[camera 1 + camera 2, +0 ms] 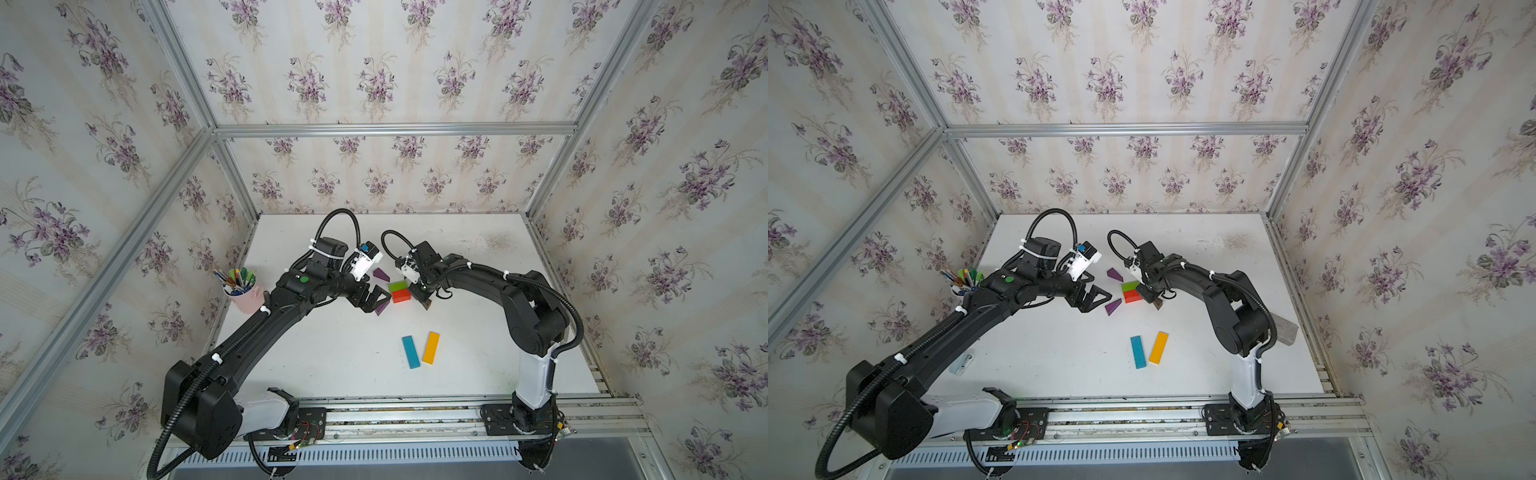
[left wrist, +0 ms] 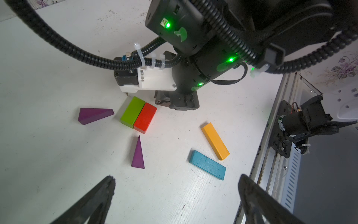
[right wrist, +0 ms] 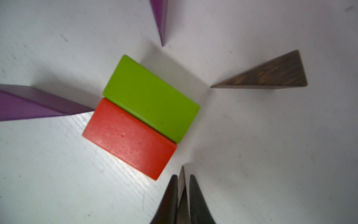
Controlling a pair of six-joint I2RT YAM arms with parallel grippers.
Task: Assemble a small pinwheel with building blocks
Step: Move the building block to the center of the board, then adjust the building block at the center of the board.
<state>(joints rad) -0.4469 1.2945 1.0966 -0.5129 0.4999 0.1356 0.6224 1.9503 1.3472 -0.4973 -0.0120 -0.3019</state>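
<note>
The green block [image 1: 398,285] and red block [image 1: 401,295] lie side by side as a square at mid-table. One purple wedge [image 1: 381,274] lies behind them, another purple wedge [image 1: 382,308] in front left, its tip at the red block [image 3: 129,137]. My right gripper [image 3: 183,175] is shut on a brown wedge [image 3: 181,180], tip down by the red block's corner. A second brown wedge [image 3: 271,75] lies flat beyond the green block [image 3: 151,97]. My left gripper [image 2: 176,179] hangs open and empty left of the blocks. The blue bar [image 1: 411,352] and orange bar [image 1: 431,347] lie nearer the front.
A pink cup of coloured pens [image 1: 245,291] stands at the table's left edge. A grey block [image 1: 1283,328] lies behind the right arm near the right wall. A pale blue object [image 1: 961,363] sits at the left edge. A metal rail [image 1: 415,415] runs along the front.
</note>
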